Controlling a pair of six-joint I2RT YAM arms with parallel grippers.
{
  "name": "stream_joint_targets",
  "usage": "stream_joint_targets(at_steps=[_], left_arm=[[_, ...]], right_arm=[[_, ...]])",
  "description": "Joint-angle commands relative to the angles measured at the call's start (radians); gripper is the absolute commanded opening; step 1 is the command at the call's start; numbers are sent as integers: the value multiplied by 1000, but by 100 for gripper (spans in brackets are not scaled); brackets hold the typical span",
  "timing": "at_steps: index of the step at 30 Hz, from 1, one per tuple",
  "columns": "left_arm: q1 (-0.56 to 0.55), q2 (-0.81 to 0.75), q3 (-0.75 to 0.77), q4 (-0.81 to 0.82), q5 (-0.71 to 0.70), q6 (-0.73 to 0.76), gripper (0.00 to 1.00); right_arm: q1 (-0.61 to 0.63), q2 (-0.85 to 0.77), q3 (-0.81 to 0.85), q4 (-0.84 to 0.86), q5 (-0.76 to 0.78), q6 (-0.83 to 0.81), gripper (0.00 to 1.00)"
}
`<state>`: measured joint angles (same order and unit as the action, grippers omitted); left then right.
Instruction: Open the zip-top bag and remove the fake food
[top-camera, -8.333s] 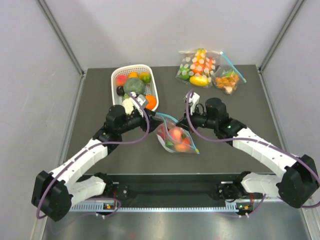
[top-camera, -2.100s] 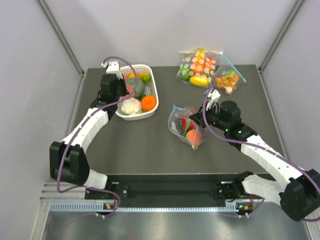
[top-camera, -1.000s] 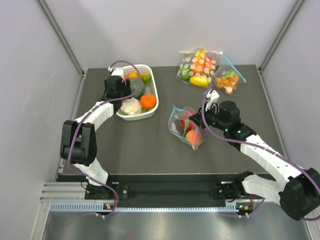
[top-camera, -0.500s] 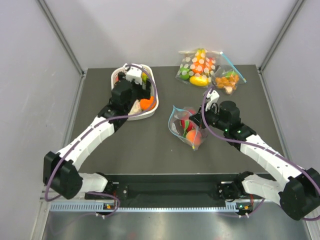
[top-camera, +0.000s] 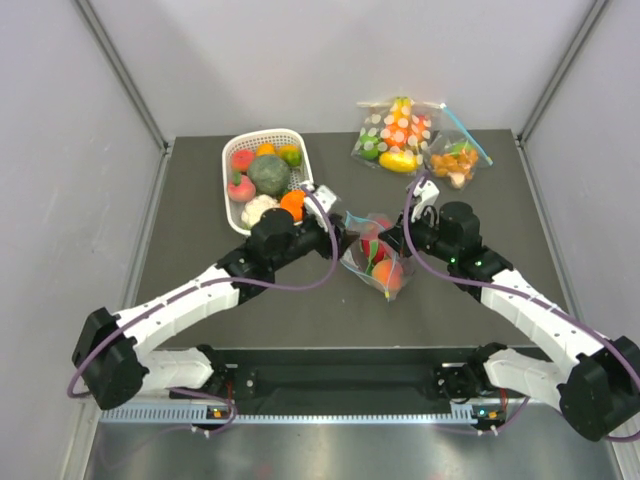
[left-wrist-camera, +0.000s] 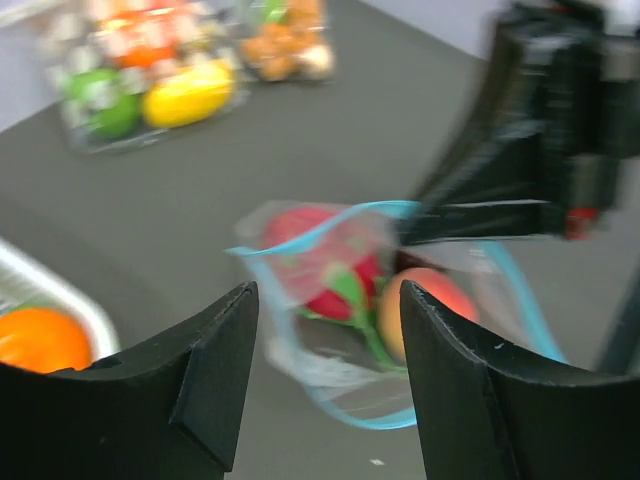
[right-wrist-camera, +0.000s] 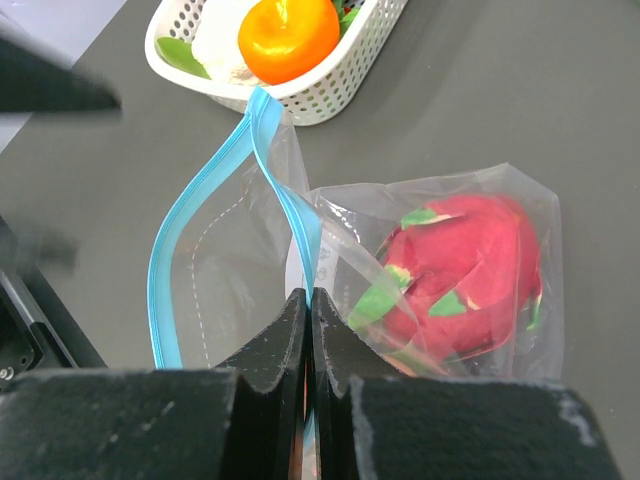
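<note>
Shows the right fingers (right-wrist-camera: 270, 375) pressed tight together on the teal zip strip of the bag (right-wrist-camera: 235, 255), pinching one lip at the bag's right side. Probably lifts that lip to keep the mouth gaping and the bag anchored while the other arm reaches in.

Shows the left fingers (left-wrist-camera: 215, 350) spread wide and holding nothing, poised just left of the bag with its open mouth framed between them. Cannot tell through the blur whether they touch the plastic. Looks lined up to go in for a fruit.

Inside the bag, the rest of the fake food (top-camera: 385, 272): a pink-red dragon fruit (right-wrist-camera: 470, 270) farthest from the mouth and a peach (left-wrist-camera: 432, 300). One peach already out, in the basket. Bag itself lying mid-worktop (top-camera: 500, 190).

Behind and left of the bag, a white basket (top-camera: 232, 160) with an orange (right-wrist-camera: 288, 25), a cabbage and a cauliflower, its near rim close to the raised zip strip. Well behind the bag, a polka-dot bag (top-camera: 395, 130) and, beside that, a small bag of orange pieces (top-camera: 455, 160). Neither in the way.

Likely hindrances: slack film draped over the fruit, a mouth held by one lip only, and the right arm crowding the bag's far side.
</note>
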<state>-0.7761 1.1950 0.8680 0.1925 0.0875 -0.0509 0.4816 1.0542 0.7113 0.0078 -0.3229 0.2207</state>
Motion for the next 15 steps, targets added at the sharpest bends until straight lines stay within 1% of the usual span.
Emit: stream_joint_targets(at_steps=[1, 5, 9, 12, 15], left_arm=[[-75, 43, 15, 111, 86, -15, 63], [-112, 126, 29, 151, 98, -43, 62], [-126, 239, 95, 121, 93, -78, 59], [-147, 340, 152, 65, 38, -92, 58], [-163, 392, 177, 48, -31, -90, 57]], right_arm=[[-11, -22, 5, 17, 4, -4, 0], [-11, -30, -3, 14, 8, -3, 0], [-11, -37, -4, 9, 7, -4, 0], [-11, -43, -6, 6, 8, -4, 0], [-12, -48, -7, 1, 10, -6, 0]])
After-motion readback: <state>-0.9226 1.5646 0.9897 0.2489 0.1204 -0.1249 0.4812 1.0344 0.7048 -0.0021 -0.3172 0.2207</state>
